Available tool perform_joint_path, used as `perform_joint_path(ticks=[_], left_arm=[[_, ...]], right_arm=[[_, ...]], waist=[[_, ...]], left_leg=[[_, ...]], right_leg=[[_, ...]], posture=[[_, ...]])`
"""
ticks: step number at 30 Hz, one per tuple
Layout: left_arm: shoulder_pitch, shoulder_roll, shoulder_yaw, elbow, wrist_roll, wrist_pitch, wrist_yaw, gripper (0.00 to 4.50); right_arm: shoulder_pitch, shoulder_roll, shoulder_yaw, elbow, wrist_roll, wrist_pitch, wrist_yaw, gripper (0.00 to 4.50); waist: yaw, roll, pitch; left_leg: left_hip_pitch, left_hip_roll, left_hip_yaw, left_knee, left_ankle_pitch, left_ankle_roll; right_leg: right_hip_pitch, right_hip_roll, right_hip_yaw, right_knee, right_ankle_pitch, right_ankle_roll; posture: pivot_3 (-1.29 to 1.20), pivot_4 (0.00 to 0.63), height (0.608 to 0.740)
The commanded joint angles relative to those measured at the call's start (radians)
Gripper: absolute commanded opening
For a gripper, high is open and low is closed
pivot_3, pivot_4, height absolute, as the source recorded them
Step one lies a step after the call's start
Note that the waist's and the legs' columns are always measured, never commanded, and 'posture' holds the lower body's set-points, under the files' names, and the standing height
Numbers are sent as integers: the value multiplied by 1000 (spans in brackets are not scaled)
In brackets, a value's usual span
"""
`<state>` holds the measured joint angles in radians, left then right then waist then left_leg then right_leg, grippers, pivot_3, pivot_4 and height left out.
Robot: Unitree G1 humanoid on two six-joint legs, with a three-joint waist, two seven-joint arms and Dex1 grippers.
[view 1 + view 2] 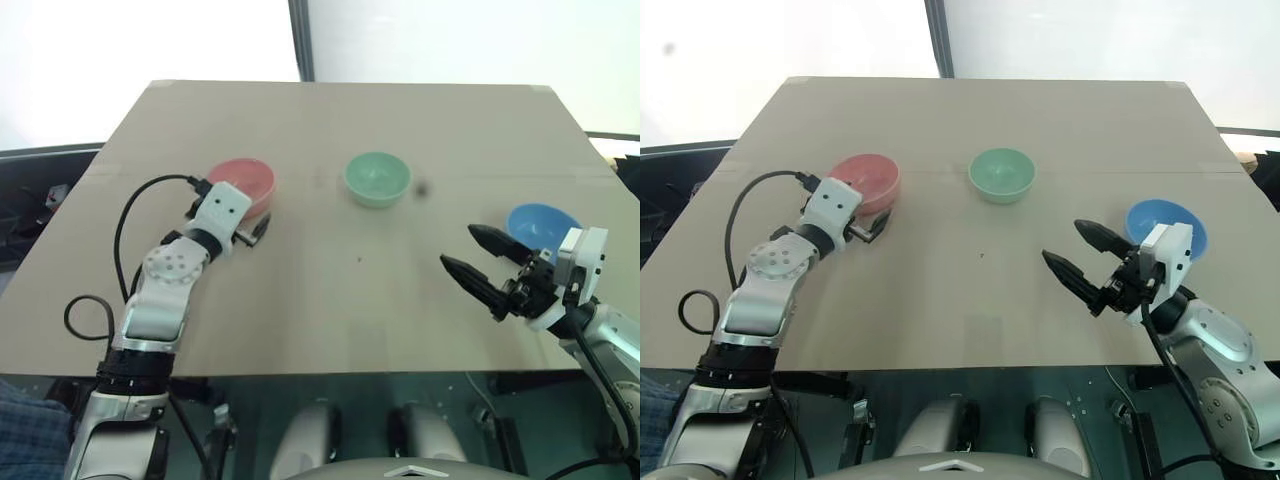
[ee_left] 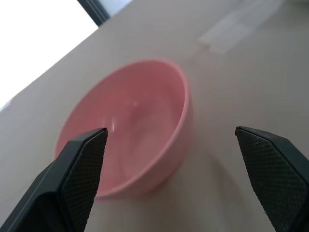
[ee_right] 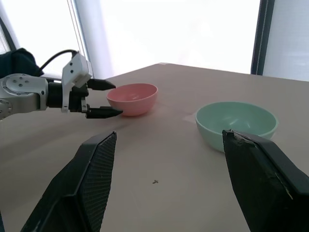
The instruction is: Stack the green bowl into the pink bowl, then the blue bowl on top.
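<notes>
Surface: tan table (image 1: pixel 330 310) in front of bright windows; nothing but three bowls lay on it.
Pink bowl (image 1: pixel 243 184): upright and empty, toward the left edge.
Green bowl (image 1: pixel 377 178): upright and empty, about mid-table toward the far edge, well apart from both other bowls.
Blue bowl (image 1: pixel 541 226): upright and empty, near the right edge.
Left gripper (image 3: pixel 104 98): jaws were wide open and held nothing; it sat just beside the pink bowl on its near side, pointing at it, with one finger (image 2: pixel 79 169) level with the rim.
Right gripper (image 1: pixel 478 262): jaws were wide apart and empty; it hovered above the table just in front of the blue bowl, pointing across toward the left side.
Key relation: the green bowl lay ahead of the right gripper, partly behind its right finger in the wrist view, with open table between them. It lay to the right of the left gripper, beyond the pink bowl.
Nearer arm: neither was clearly closer; the right gripper already faced the green bowl.
Progress (judged): no bowl was stacked.
</notes>
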<state>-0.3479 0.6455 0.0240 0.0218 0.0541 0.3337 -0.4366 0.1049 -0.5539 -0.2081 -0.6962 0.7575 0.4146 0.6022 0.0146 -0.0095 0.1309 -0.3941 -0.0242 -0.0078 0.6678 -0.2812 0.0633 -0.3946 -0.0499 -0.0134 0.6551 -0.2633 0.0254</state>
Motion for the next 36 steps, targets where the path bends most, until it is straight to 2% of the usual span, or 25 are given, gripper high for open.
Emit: perform_joint_path(ticks=[1,14,15,16,19,23,24,31,36], left_arm=[[-38,39,-20,64,18,-21,-56,4500],[-241,67,-105,408,80,-247,-171,4500],[-259,69,-111,434,82,-269,-184,3969],[-279,72,-119,463,85,-291,-202,3653],[-336,74,-136,558,104,-363,-224,2337],[-387,69,-149,663,123,-423,-218,391],[-396,67,-151,681,127,-433,-219,139],[-430,58,-166,733,143,-472,-254,139],[-432,25,-179,666,109,-538,-336,139]], right_arm=[[-14,0,-6,-57,24,-2,-16,3667],[-21,23,28,-97,6,-11,-82,3667],[-20,23,28,-99,6,-12,-84,3698],[-19,23,26,-101,8,-12,-85,3698],[-21,20,23,-101,15,-13,-86,3698],[-17,13,16,-96,16,-17,-74,3698],[-15,11,13,-94,16,-18,-70,3698],[-14,-5,-2,-90,23,-14,-55,3698],[-4,-13,0,-92,19,-13,-50,3698]], waist=[[2,0,0],[1,-1,0],[1,-1,0],[1,-1,0],[0,-1,0],[-1,-1,0],[-1,-2,0],[1,-3,1],[2,-3,1]], left_leg=[[0,0,0,0,0,0],[-2,0,0,0,0,0],[-2,0,0,0,0,0],[-2,0,0,0,0,0],[-2,-1,0,1,0,0],[-2,-1,0,1,0,0],[-2,-1,0,1,0,1],[-2,-1,0,2,0,1],[-2,-1,0,2,0,1]], right_leg=[[0,0,0,0,0,0],[-1,-1,0,0,0,0],[-1,-1,0,0,0,0],[-1,-1,0,0,0,0],[-1,-1,0,0,0,0],[-1,0,0,0,0,0],[-1,0,0,0,0,0],[-1,0,-1,1,0,0],[-1,0,-1,1,0,0]], posture=[[0,150,740],[0,150,740],[0,150,740],[0,150,740],[0,150,740],[0,150,740],[0,150,740],[0,150,740],[0,150,740]])
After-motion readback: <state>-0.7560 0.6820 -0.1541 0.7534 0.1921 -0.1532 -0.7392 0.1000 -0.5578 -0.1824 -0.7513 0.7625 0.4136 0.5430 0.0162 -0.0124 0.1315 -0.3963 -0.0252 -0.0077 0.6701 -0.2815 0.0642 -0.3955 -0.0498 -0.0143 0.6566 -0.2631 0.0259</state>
